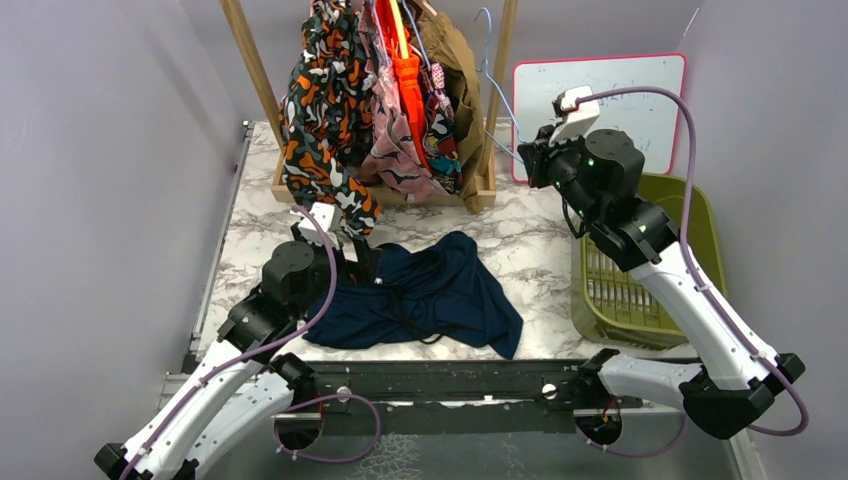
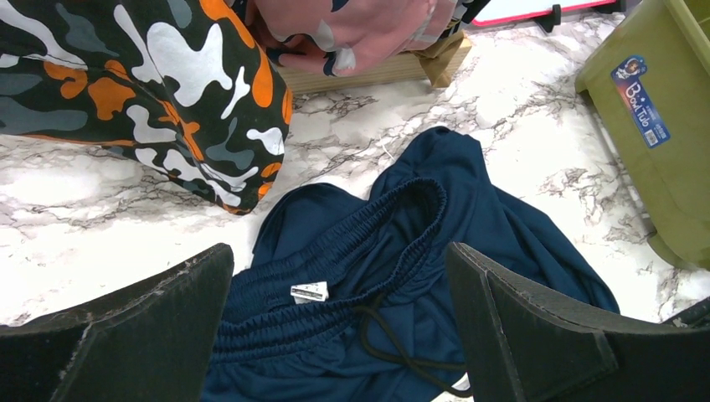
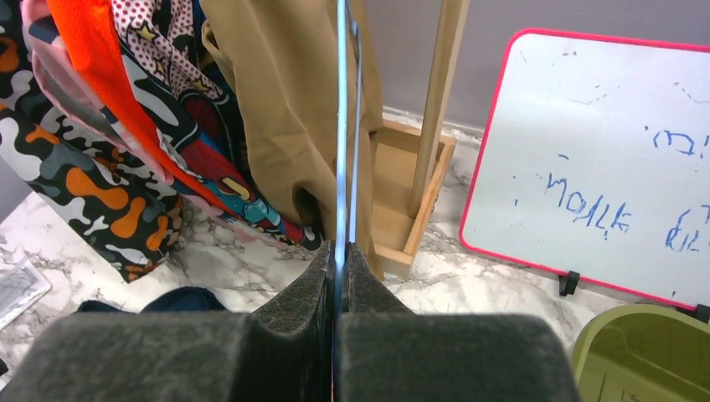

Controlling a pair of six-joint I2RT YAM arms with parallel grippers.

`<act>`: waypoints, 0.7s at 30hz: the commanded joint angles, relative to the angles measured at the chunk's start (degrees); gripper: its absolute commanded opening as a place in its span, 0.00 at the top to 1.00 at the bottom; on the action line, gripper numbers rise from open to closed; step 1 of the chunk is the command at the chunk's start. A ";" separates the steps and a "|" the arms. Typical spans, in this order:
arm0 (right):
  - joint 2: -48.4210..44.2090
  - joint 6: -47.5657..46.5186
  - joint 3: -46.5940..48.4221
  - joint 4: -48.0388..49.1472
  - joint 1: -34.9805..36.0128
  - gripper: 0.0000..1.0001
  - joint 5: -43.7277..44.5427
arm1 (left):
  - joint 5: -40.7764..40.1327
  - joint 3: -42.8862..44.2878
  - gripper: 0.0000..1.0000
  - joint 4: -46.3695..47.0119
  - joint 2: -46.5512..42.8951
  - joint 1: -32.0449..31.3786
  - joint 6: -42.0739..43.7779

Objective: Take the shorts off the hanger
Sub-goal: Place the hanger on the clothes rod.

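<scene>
Marble-print tabletop [image 1: 545, 250] carries the navy shorts [image 1: 430, 295], crumpled near its front edge, off the wooden rack [image 1: 497, 90]. Over their waistband the left gripper [image 2: 339, 251] hovers, jaws spread wide and empty. At the rack the right gripper [image 3: 336, 251] pinches a pale blue wire hanger [image 3: 342, 126] beside the tan shorts [image 3: 285, 109], which hang among the printed pairs [image 1: 320, 120]

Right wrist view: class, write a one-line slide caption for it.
Right claw shut on a thin blue wire hanger, tan shorts hanging just behind it.
</scene>
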 commanded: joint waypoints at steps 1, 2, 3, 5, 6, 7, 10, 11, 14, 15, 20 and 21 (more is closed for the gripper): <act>0.45 -1.11 4.14 1.18 0.14 0.99 1.28 | -1.56 -0.24 0.01 -0.24 -1.10 0.10 0.21; 0.34 -1.51 4.64 2.03 0.15 0.99 1.18 | -1.56 -0.12 0.01 -0.25 -1.11 0.06 0.29; 0.39 -1.79 5.37 2.41 0.13 0.99 1.21 | -1.62 -0.15 0.01 -0.38 -1.11 0.10 0.34; 0.40 -2.06 6.55 2.74 0.15 0.99 0.91 | -1.81 -0.11 0.01 -0.42 -1.25 0.08 0.38; 0.28 -2.24 6.75 3.15 0.14 0.99 0.75 | -1.96 -0.12 0.01 -0.44 -1.20 0.10 0.34; -0.03 -2.38 6.71 3.78 0.15 0.99 0.56 | -2.07 -0.18 0.01 -0.44 -1.20 0.09 0.30; -0.05 -3.06 6.66 5.80 0.15 0.99 0.84 | -2.22 -0.24 0.01 -0.43 -0.92 0.10 0.17; 0.42 -3.37 7.29 5.72 0.14 0.99 1.37 | -2.25 -0.20 0.01 -0.41 -0.70 0.11 0.08; 2.68 -3.98 9.71 5.82 0.15 0.99 2.98 | -1.89 0.17 0.01 -0.37 0.07 0.11 -0.13; 3.53 -4.18 10.55 5.97 0.08 0.99 3.31 | -1.75 0.26 0.01 -0.37 0.32 0.10 -0.12; 7.10 -4.52 15.10 6.26 0.15 0.99 3.27 | -1.39 0.46 0.01 -0.36 0.59 0.11 -0.27; 7.53 -4.64 15.70 6.62 0.14 0.99 3.31 | -1.38 0.40 0.01 -0.43 0.56 0.10 -0.30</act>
